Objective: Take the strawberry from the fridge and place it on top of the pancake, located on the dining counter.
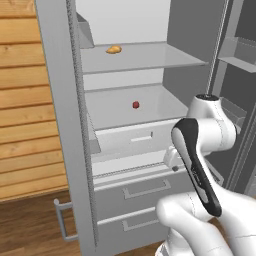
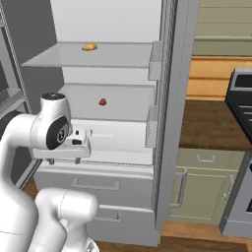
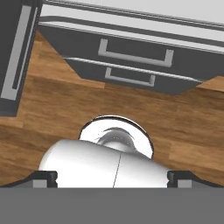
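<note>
The fridge [image 1: 185,40] stands with its doors swung wide, grey-white shelves showing inside. A tiny red strawberry [image 1: 136,104] [image 2: 102,102] lies alone on the middle shelf, toward the back. My gripper [image 2: 64,160] hangs lower than that shelf and in front of it, at the height of the white inner drawer, pointing down. In the hand view the gripper [image 3: 111,179] is open, its dark fingertips [image 3: 43,178] far apart with nothing between them, over the wooden floor and the fridge's two bottom drawers. The pancake and the dining counter are out of view.
An orange-yellow lumpy food item [image 1: 114,49] [image 2: 89,47] sits on the upper shelf. The left fridge door [image 1: 60,125] and the right door [image 2: 172,98] flank the opening. Right of the fridge are a brown countertop [image 2: 211,123] over green cabinets and a stove [image 2: 241,98].
</note>
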{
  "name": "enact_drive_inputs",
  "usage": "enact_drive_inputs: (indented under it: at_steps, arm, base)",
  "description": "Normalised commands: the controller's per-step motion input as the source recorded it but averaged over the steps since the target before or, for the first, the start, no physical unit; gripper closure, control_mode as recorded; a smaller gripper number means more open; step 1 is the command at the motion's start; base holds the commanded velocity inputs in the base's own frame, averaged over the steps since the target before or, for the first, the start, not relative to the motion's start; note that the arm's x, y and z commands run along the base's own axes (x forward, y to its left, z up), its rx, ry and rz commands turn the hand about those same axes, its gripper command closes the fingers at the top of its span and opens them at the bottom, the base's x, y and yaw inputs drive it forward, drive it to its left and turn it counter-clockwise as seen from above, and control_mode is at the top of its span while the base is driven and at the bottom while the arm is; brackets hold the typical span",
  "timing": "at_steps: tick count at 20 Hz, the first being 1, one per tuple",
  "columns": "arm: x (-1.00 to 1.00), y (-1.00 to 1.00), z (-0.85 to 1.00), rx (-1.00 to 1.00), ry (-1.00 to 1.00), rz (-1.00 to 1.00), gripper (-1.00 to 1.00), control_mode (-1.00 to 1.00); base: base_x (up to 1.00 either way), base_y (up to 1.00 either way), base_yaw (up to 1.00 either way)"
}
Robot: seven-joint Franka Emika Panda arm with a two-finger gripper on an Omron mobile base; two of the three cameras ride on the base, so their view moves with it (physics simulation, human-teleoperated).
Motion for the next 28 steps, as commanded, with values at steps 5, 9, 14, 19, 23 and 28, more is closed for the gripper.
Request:
enact_drive_inputs:
  at_steps: [5, 9, 14, 19, 23, 28]
  arm:
    - [0.0, 0.0, 0.0, 0.0, 0.0, 0.03, -1.0, -1.0]
    - [0.0, 0.0, 0.0, 0.0, 0.0, 0.04, -1.0, 1.0]
    - [0.0, 0.0, 0.0, 0.0, 0.0, 0.0, -1.0, 1.0]
    - [0.0, 0.0, 0.0, 0.0, 0.0, 0.0, -1.0, 1.0]
    - [0.0, 0.0, 0.0, 0.0, 0.0, 0.0, -1.0, 1.0]
    - [0.0, 0.0, 0.0, 0.0, 0.0, 0.0, -1.0, 1.0]
  base:
    - [0.0, 0.0, 0.0]
    - [0.01, 0.0, 0.18]
    - [0.0, 0.0, 0.21]
    - [0.08, 0.04, -0.03]
    - [0.46, 0.21, -0.04]
    - [0.43, 0.3, -0.01]
